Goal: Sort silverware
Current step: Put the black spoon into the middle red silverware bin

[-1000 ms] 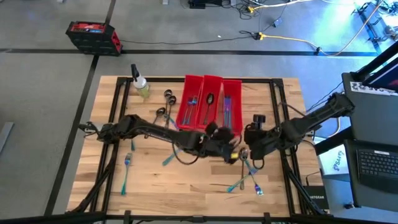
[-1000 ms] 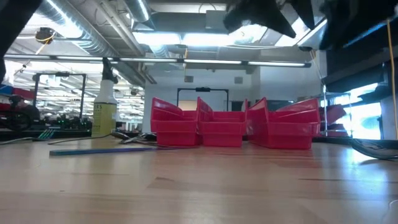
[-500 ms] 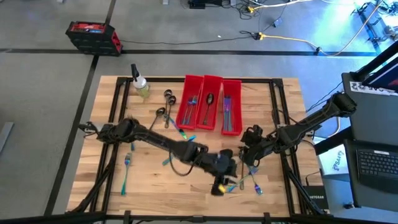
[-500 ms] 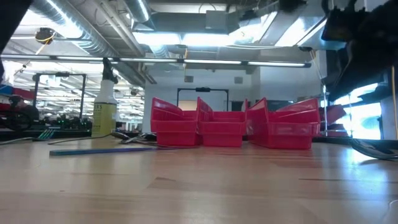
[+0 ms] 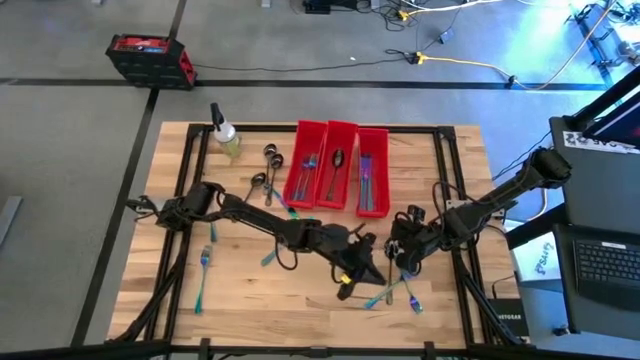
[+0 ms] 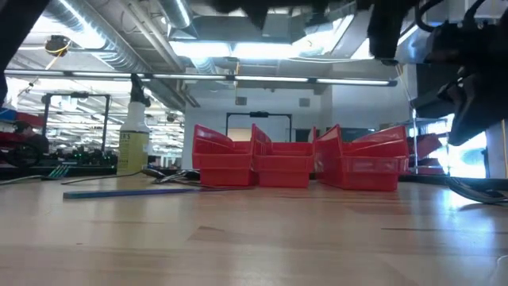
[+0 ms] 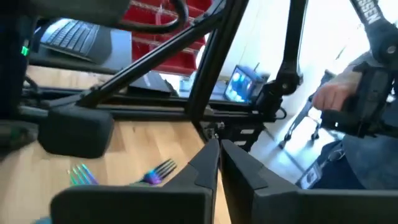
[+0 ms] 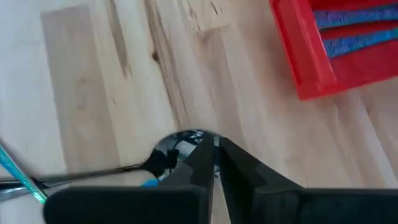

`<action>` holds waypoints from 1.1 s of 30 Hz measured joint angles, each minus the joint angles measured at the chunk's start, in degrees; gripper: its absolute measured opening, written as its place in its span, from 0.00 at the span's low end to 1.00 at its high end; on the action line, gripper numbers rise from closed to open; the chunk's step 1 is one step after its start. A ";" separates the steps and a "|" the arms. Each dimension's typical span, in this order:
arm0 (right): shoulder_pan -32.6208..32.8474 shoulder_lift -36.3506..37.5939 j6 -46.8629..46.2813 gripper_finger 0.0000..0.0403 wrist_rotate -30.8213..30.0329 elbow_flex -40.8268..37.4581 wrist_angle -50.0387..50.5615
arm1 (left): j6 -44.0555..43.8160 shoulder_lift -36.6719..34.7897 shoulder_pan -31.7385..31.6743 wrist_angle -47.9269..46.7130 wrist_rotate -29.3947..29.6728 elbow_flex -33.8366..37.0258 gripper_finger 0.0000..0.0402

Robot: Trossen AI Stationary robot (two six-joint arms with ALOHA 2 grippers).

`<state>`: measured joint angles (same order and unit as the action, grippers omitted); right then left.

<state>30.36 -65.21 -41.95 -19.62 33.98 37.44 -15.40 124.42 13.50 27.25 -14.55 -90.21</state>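
High view, left claw: the left claw [image 5: 352,283] is well above the front middle of the tabletop [image 5: 240,290], fingers pressed together, holding nothing visible.
High view, right claw: the right claw [image 5: 401,258] is just right of the left one, in front of the red bins [image 5: 338,166], also pressed together.
High view, silverware: a fork and other loose pieces [image 5: 398,292] lie just in front of both claws; some utensils rest inside the bins; others are well to the left.
Low view: bins and spray bottle [image 6: 133,135] stand at the back.
Left wrist view: shut fingertips [image 7: 219,163] above the wood, an iridescent fork [image 7: 157,173] beside them.
Right wrist view: closed fingertips [image 8: 214,163] right at a dark spoon [image 8: 177,149]; whether they pinch it, cannot tell.
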 joint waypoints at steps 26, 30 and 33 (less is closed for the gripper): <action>-1.91 -15.34 -4.66 0.00 7.37 -3.86 -14.02 | -8.90 -0.83 1.35 35.84 10.93 27.00 0.00; -1.91 -15.46 -6.19 0.00 7.77 -3.47 -15.15 | -9.03 -0.83 2.29 36.12 10.91 28.10 0.00; -2.06 -15.78 -6.59 0.00 7.74 -1.97 -14.94 | -9.04 -1.10 2.90 35.76 10.89 29.39 0.00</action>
<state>28.29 -80.99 -48.53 -11.88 32.01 22.50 -24.44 123.32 16.39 63.01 -3.66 -60.82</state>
